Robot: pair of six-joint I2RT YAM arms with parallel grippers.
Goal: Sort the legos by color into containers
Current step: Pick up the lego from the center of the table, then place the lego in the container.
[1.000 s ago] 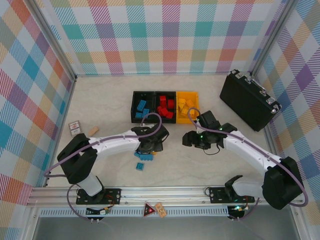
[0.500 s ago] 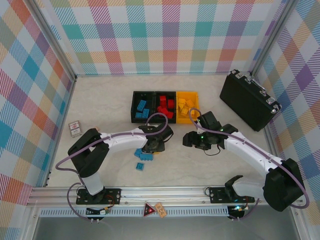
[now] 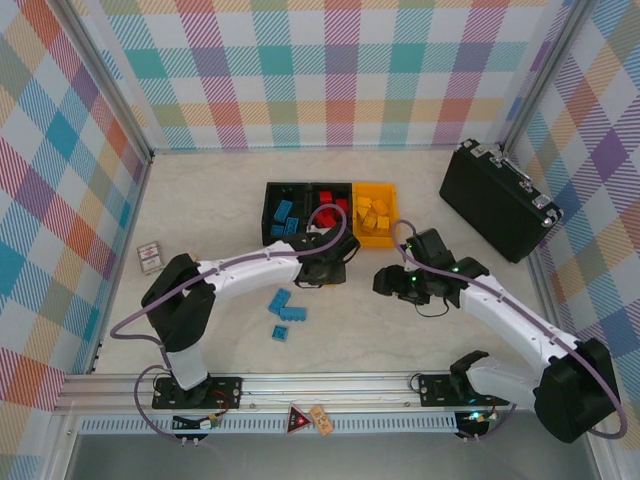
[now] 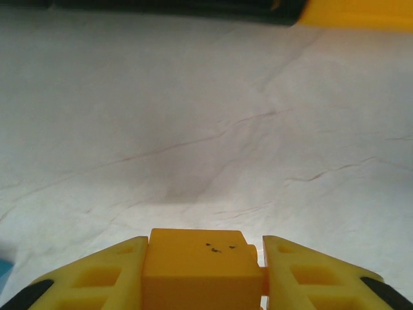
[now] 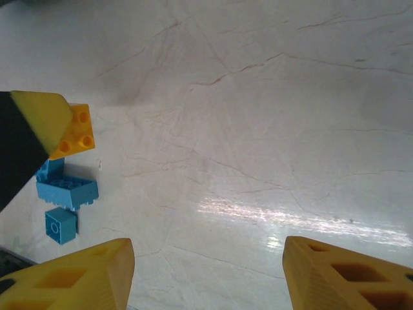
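Left end effector (image 4: 201, 250) clamped on a yellow-orange lego (image 4: 193, 279), near side of the containers (image 3: 267, 215). Right end effector (image 5: 208, 258) moderately wide, empty, above the counter (image 5: 271, 116).

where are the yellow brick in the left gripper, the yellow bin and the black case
yellow brick (image 4: 197, 268): left wrist view, its upper face
yellow bin (image 3: 376, 186): top external view, its far rim
black case (image 3: 495, 205): top external view, its broad side
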